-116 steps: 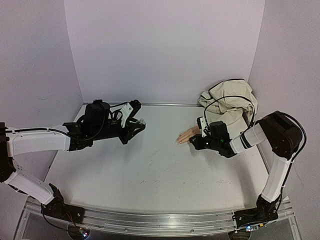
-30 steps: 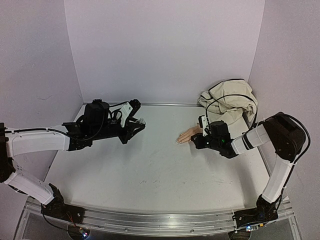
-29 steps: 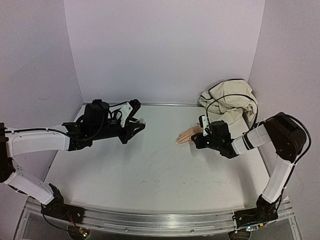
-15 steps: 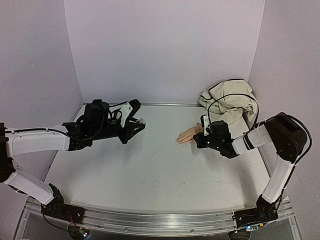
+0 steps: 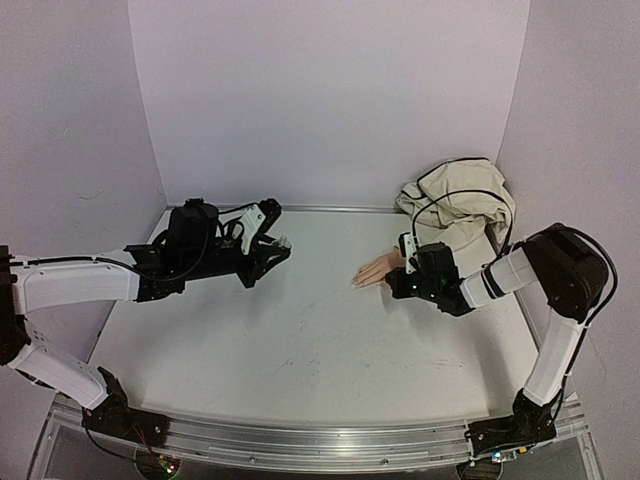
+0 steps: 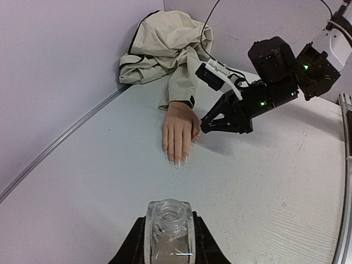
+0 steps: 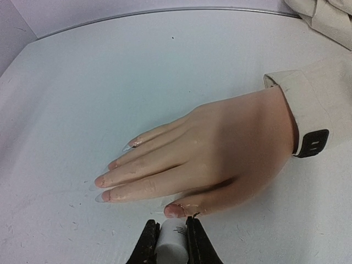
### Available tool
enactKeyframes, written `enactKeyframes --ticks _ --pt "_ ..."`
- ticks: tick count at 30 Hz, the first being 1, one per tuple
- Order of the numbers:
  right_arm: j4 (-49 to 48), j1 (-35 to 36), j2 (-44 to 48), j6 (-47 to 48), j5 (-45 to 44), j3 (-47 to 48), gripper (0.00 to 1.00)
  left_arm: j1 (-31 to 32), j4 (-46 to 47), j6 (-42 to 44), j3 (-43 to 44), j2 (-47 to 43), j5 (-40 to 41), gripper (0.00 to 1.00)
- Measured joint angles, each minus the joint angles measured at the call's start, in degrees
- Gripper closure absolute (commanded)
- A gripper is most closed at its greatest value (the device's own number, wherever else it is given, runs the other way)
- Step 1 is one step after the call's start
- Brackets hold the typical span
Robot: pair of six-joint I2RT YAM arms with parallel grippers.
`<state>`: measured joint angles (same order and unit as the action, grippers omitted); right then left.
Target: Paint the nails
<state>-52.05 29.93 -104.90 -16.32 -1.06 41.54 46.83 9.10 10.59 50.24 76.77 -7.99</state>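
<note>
The mannequin hand (image 7: pixel 220 148) lies palm-down at the far right of the table (image 5: pixel 300 350), its nails (image 7: pixel 127 147) pointing left towards open tabletop. The right gripper (image 7: pixel 171 231) clamps a white brush handle (image 7: pixel 170 247) just beside the thumb. The left gripper (image 6: pixel 168 245), well apart, clamps a small clear bottle (image 6: pixel 168 225).

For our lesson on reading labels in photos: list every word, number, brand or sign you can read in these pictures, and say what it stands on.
No text can be read in any view.
white cap in the right arm's jaws: tiny dark print, too small to read.
clear bottle in the left arm's jaws: no legible label.
dark tab on the beige sleeve: no writing visible.
</note>
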Motion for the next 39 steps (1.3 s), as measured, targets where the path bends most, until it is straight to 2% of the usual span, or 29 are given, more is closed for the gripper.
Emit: enactKeyframes --ticks 39 --pt "-1.2 0.0 -1.9 0.1 7.0 1.3 1.00 0.0 0.0 0.0 0.0 0.0 0.0 1.00"
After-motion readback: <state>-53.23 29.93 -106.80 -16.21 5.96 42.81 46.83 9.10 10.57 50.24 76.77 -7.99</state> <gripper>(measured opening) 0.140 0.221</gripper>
